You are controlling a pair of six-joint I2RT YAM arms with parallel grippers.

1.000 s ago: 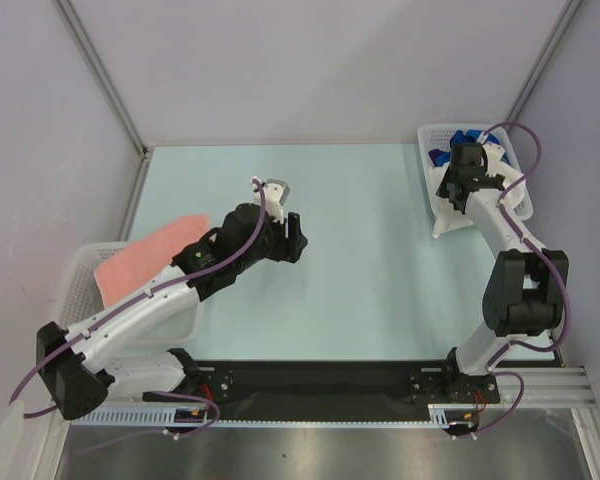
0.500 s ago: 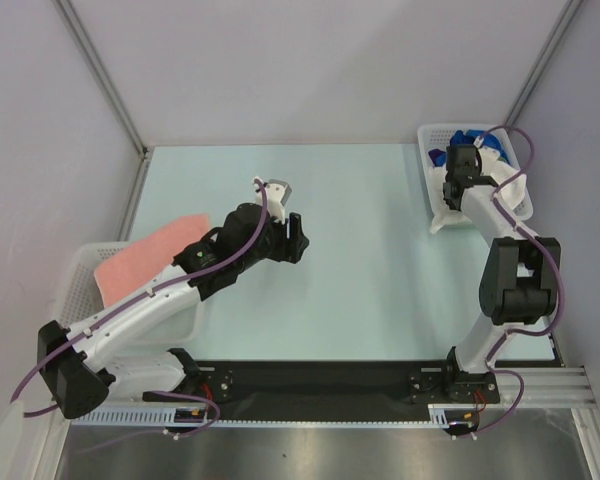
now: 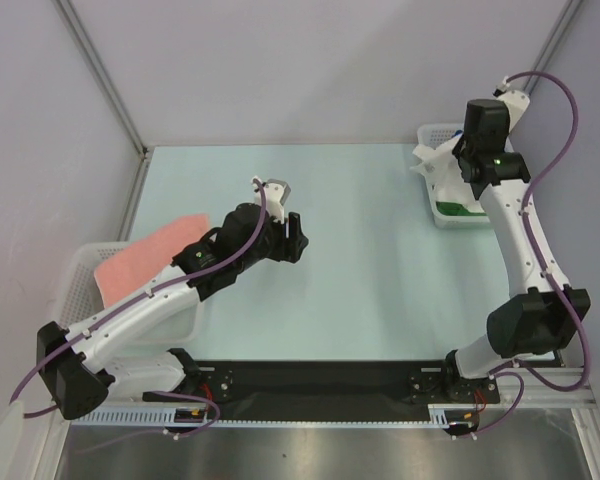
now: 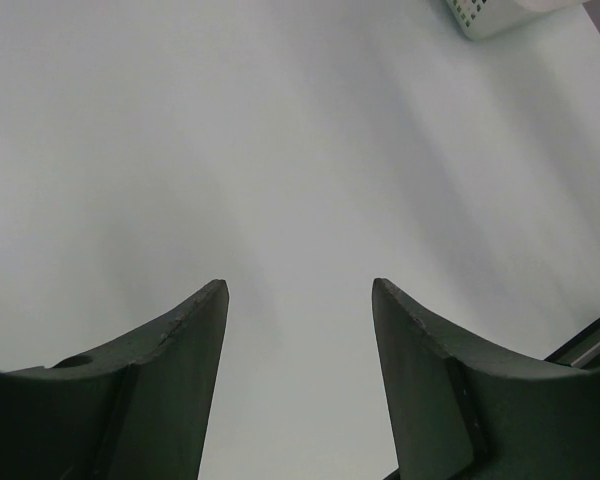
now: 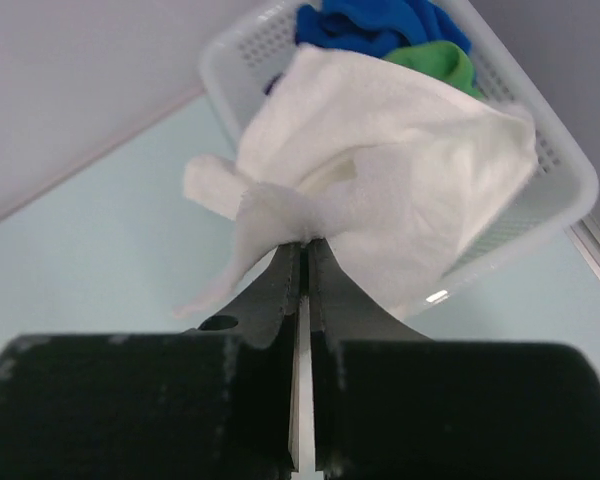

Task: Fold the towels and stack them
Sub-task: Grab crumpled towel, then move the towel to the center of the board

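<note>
Towels came first in the count: four showed. The white towel [image 5: 380,170] hung bunched from the clenched right hand [image 5: 302,250] over the right basket [image 5: 540,215], which held the blue towel [image 5: 370,22] and green towel [image 5: 440,62]. The pink towel [image 3: 150,255] draped the left basket [image 3: 75,275]. Soft, light and limp, the cloth would probably sag, so a corner seemed the better hold. The left hand [image 4: 298,285] hung released and empty above the tabletop [image 3: 370,250]. Two baskets, two hands.

Pale mint-green table [image 3: 370,260] under soft even light, plain grey-lilac walls [image 3: 300,70] rising from its far and side edges, slim metal posts [image 3: 102,75] slanting up from the far corners, black strip [image 3: 320,378] and brushed metal ledge [image 3: 320,455] along the near edge
</note>
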